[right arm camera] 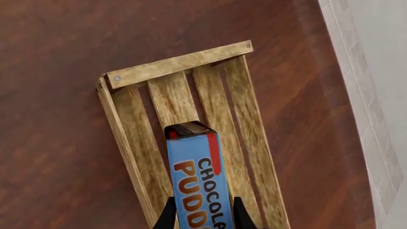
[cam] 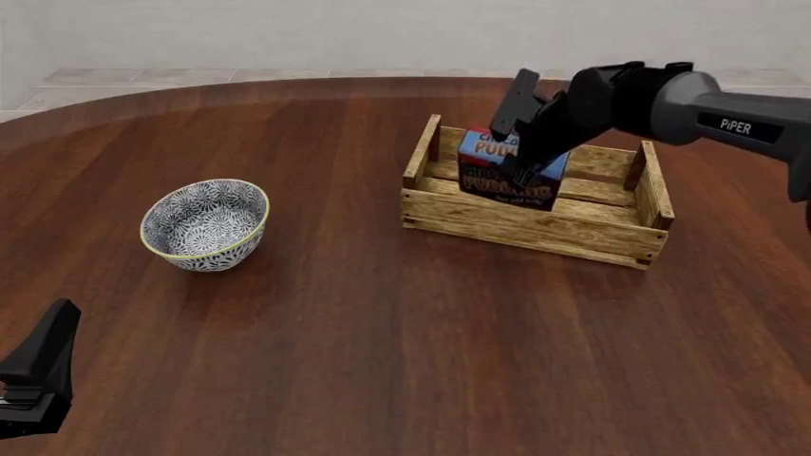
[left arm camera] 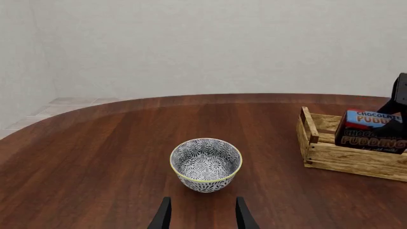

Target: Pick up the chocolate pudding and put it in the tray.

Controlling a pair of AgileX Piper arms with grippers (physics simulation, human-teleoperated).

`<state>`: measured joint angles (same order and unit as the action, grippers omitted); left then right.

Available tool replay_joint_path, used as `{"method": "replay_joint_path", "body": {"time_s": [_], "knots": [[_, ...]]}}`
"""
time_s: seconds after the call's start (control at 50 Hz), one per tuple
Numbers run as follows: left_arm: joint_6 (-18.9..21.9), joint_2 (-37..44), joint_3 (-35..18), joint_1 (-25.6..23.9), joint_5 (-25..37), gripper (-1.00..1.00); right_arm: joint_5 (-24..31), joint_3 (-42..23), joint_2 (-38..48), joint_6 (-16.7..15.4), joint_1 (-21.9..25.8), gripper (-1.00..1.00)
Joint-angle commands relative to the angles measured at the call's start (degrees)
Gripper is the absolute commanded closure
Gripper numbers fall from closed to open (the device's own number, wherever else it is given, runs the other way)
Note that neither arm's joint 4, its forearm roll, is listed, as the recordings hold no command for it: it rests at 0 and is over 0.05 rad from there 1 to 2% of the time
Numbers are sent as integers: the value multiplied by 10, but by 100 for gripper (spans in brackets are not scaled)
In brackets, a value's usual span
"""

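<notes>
The right gripper (right arm camera: 203, 214) is clamped on the chocolate pudding (cam: 507, 171), low inside the tray (cam: 533, 223); the bowl (cam: 205, 225) holds nothing.

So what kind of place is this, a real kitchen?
Probably not real: it looks computer-rendered. A bare wooden table stands by a plain wall, with only a patterned bowl, a wooden tray and a pudding carton held in the right tool.
</notes>
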<state>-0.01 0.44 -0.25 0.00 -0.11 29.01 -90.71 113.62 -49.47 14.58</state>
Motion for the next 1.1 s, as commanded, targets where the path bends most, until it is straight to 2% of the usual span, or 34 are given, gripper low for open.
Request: {"method": "replay_joint_path", "body": {"time_s": [0.02, 1.1], "knots": [[0, 0, 0, 0, 0, -100, -6, 3, 1, 17, 4, 100], [0, 0, 0, 0, 0, -100, -17, 0, 25, 29, 2, 100]]}}
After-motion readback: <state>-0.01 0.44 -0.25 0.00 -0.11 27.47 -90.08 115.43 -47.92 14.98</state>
